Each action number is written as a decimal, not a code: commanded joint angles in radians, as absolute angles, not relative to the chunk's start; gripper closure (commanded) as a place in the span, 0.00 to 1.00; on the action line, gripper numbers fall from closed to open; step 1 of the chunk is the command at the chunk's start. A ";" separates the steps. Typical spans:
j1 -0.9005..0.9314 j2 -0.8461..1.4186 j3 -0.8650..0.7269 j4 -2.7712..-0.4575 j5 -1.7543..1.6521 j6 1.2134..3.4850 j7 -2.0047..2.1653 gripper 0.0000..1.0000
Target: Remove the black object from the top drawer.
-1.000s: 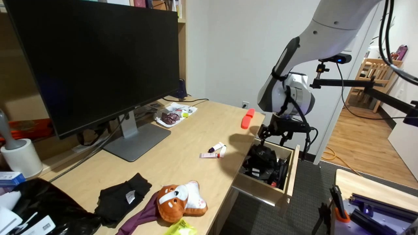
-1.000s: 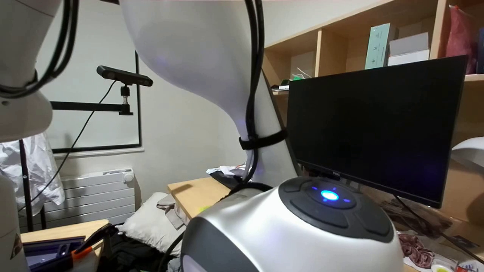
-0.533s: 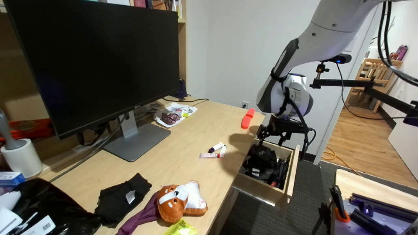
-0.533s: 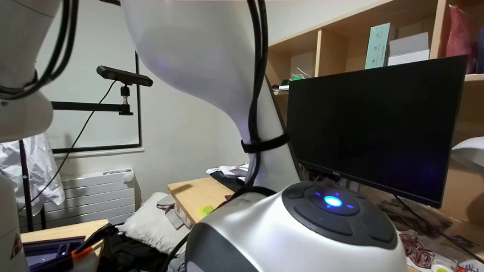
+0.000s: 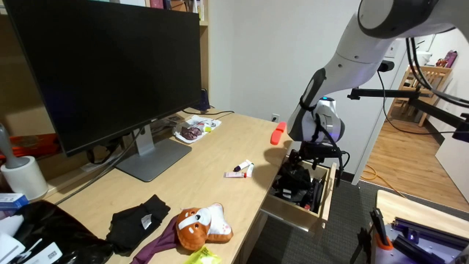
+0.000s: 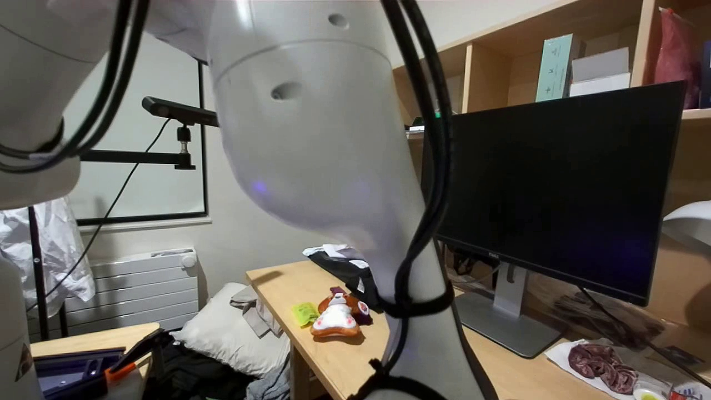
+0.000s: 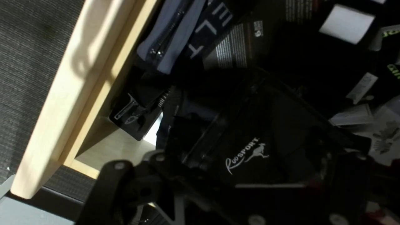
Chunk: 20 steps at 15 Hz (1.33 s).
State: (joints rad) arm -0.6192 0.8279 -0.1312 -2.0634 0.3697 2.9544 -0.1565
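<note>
The pale wooden top drawer (image 5: pixel 328 192) is pulled out from the desk and holds a heap of dark items; its front also shows in the wrist view (image 7: pixel 67 103). A black lump (image 5: pixel 296 176) lies in it on the desk side. In the wrist view a black pouch (image 7: pixel 281 125) with a white "RooSport" print lies under my gripper (image 7: pixel 261 161); I cannot tell its edges well from the other black items. My gripper (image 5: pixel 305 159) points down at the drawer's rim level, just above the lump. Its fingers are wide apart, one on each side of the print.
The desk edge (image 5: pixel 264 196) is beside the drawer. A red case (image 5: pixel 278 133) and small tubes (image 5: pixel 238 174) lie on the desktop. A plush toy (image 5: pixel 203 225), a flat black cloth (image 5: pixel 137 223) and the monitor (image 5: pixel 117 69) are farther along. A small table (image 5: pixel 421 209) stands nearby.
The arm has moved down, and my gripper is lower, closer to the drawer's contents. In an exterior view the wrist has dropped out of frame, uncovering the plush toy and monitor base.
</note>
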 commanded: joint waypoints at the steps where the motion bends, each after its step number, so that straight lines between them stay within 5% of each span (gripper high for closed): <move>1: -0.645 0.918 -0.125 -1.996 0.291 2.968 -0.138 0.00; 9: -0.743 1.022 -0.027 -1.890 0.250 3.001 -0.160 0.00; 11: -0.756 1.026 -0.018 -1.882 0.240 2.991 -0.159 0.26; 20: -0.852 0.979 0.001 -1.895 0.231 2.915 -0.166 0.85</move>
